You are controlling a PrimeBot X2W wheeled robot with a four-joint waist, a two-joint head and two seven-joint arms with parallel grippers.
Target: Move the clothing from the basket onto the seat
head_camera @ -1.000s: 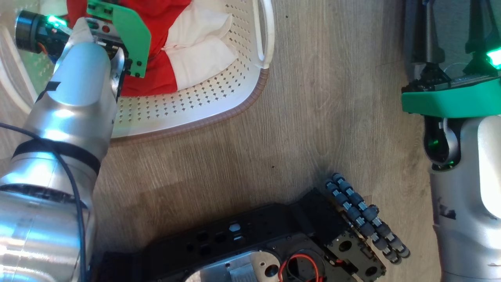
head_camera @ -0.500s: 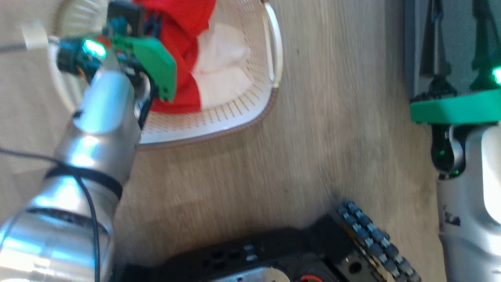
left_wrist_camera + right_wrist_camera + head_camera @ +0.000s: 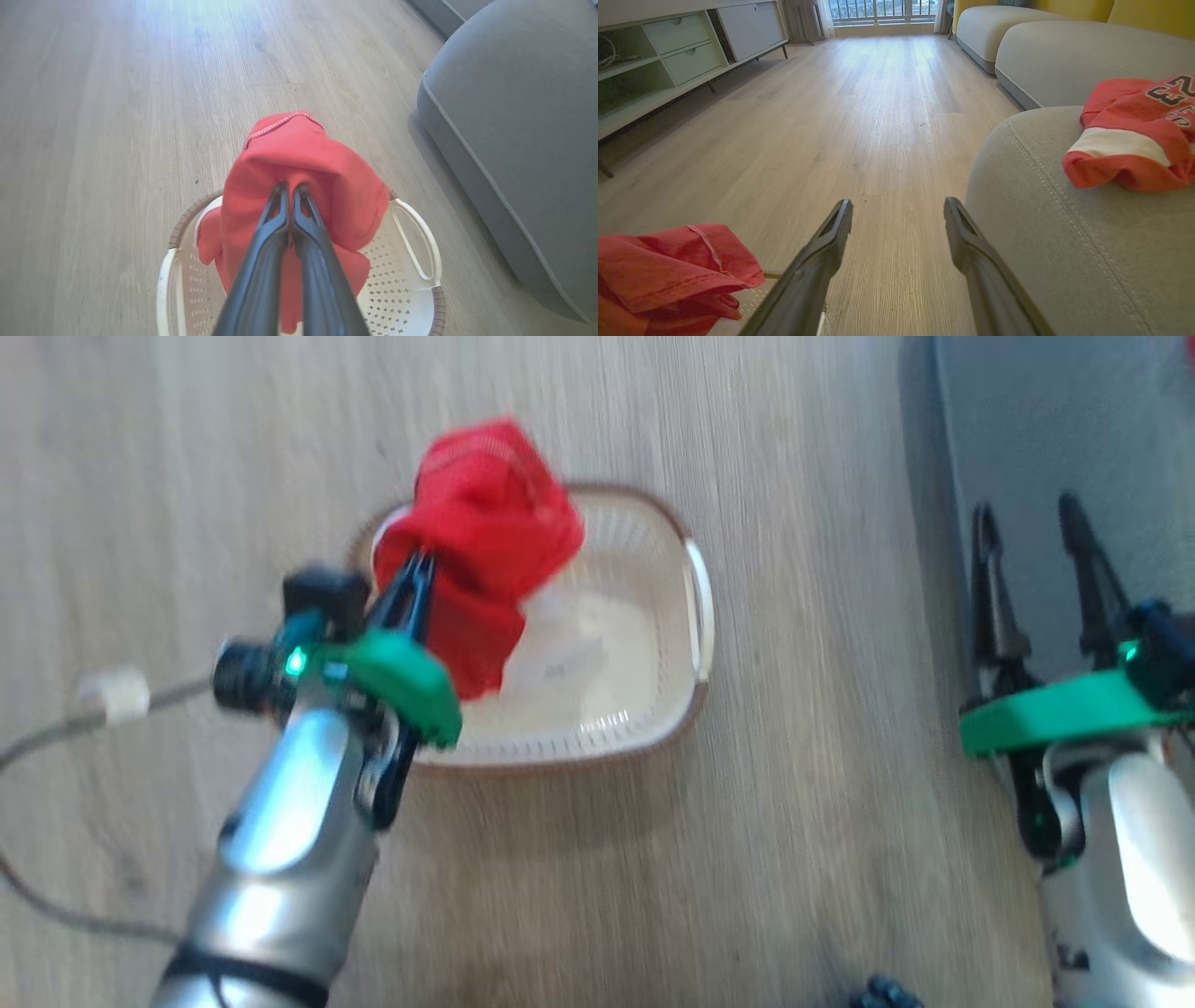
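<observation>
My left gripper (image 3: 420,565) (image 3: 290,187) is shut on a red garment (image 3: 485,541) (image 3: 303,186), which hangs bunched above the cream basket (image 3: 686,625) (image 3: 416,242) on the floor. That same garment shows at the lower left of the right wrist view (image 3: 668,275). A second red garment with a white panel and dark numbers (image 3: 1134,135) lies on the grey seat (image 3: 1055,224) (image 3: 523,116). My right gripper (image 3: 1027,523) (image 3: 899,210) stands open with nothing in it, beside the seat's edge (image 3: 1027,420).
A pale wood floor (image 3: 859,116) runs ahead to a window. A low cabinet with drawers (image 3: 668,51) lines the left wall. More grey sofa sections (image 3: 1017,28) stand far right. A cable with a white plug (image 3: 112,695) hangs from my left arm.
The left gripper has lifted the red garment up out of the basket. The head camera has risen and shifted, so the whole basket now shows. The right gripper stays open.
</observation>
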